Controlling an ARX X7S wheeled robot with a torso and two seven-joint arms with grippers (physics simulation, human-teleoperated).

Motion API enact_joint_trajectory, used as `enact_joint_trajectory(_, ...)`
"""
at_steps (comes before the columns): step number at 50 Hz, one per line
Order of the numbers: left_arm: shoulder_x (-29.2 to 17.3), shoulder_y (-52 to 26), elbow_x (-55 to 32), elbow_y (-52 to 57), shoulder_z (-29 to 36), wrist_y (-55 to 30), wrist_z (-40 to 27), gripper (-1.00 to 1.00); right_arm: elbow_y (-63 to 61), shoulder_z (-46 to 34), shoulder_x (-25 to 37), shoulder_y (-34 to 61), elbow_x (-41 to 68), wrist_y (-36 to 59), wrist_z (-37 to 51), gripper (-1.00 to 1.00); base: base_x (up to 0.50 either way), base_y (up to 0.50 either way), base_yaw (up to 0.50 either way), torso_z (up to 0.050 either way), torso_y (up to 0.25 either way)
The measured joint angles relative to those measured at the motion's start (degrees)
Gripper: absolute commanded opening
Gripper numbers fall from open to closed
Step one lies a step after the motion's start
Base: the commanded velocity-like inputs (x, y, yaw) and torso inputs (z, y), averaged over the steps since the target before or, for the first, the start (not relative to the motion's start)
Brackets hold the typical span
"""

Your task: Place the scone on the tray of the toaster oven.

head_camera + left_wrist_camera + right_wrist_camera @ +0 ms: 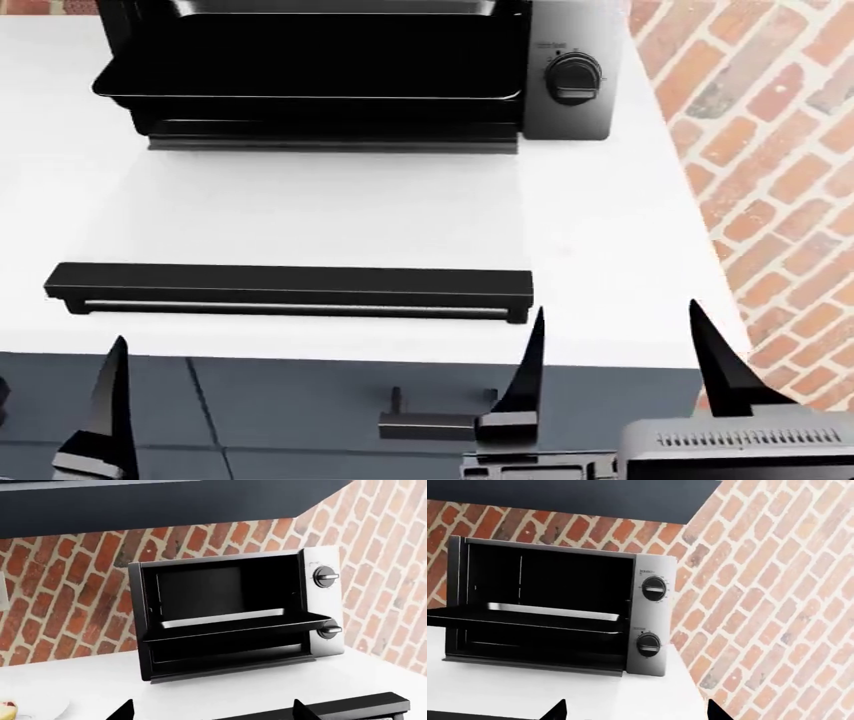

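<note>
Black toaster oven (227, 615) open, tray (233, 624) drawn out and bare.
Scone (7, 711) sits on a white plate (47, 707) on the surface (320, 215), apart from the oven; pickup and placement remain. Left hand (320, 390) and right hand (635, 711) both spread, holding nothing.

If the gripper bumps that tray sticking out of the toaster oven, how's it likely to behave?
The tray looks like thin, rigid metal, so it probably won't flex. It juts forward out of the toaster oven with its front unsupported, so a downward press there might tilt it. A push inward would likely slide it back along its slot; smooth metal rarely grips.
</note>
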Motion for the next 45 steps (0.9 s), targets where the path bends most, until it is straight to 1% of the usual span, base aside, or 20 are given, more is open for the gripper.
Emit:
enact_joint_trajectory(15,-1.6,-0.4,-1.5,3.5,-2.3,-3.1,-1.0,1.0,-4.0,0.3,1.0,1.3,1.5,4.4,0.4,1.0,0.0,0.5,0.0,0.05,0.079)
enact_joint_trajectory(45,-2.4,0.5,-2.9,3.4,-3.4,-2.1,-1.8,1.0,-3.1,-4.3,2.4,5.1,1.2,6.6,0.4,1.0,0.0,0.5,0.0,0.05,0.08)
